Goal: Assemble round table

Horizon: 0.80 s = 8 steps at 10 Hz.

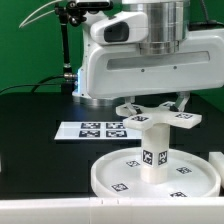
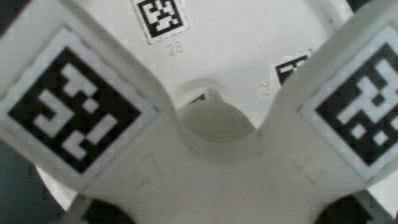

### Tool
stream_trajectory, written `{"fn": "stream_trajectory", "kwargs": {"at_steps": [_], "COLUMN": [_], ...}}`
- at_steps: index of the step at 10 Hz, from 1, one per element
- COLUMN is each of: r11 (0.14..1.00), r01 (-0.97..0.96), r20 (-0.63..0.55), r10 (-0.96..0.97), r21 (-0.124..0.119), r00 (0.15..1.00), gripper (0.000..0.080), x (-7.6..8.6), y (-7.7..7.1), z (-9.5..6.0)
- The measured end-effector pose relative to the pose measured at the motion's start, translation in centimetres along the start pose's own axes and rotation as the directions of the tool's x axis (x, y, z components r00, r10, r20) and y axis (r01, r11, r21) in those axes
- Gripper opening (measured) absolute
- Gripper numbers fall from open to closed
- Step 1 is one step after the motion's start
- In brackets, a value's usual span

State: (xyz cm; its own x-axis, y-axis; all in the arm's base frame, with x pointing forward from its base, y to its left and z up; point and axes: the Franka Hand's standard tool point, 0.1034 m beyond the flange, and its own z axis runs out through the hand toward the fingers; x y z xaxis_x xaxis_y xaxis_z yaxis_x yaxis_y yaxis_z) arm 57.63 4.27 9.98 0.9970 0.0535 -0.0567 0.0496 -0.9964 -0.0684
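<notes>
White plastic parts fill the scene. The marker board lies flat on the black counter, toward the exterior view's left of the tool. The tool's jaws look clamped on the cross-shaped base, holding it level on top of the leg, probably to seat it there. Directly below the tool the leg stands upright, its long axis vertical, centred on the round disc.

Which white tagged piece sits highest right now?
The cross-shaped base, atop the upright leg; the round disc lies flat underneath.
</notes>
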Motion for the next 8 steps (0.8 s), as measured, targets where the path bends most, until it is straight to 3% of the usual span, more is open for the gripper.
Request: {"fn": "stream_trajectory", "kwargs": {"at_steps": [8], "r11": [0.999], "r01": [-0.041], "r20": [0.001], "r10": [0.041], "r21": [0.004], "r00": [0.999], "gripper": [0.0453], "x": [-0.01], "y": [0.0], "z": [0.0]}}
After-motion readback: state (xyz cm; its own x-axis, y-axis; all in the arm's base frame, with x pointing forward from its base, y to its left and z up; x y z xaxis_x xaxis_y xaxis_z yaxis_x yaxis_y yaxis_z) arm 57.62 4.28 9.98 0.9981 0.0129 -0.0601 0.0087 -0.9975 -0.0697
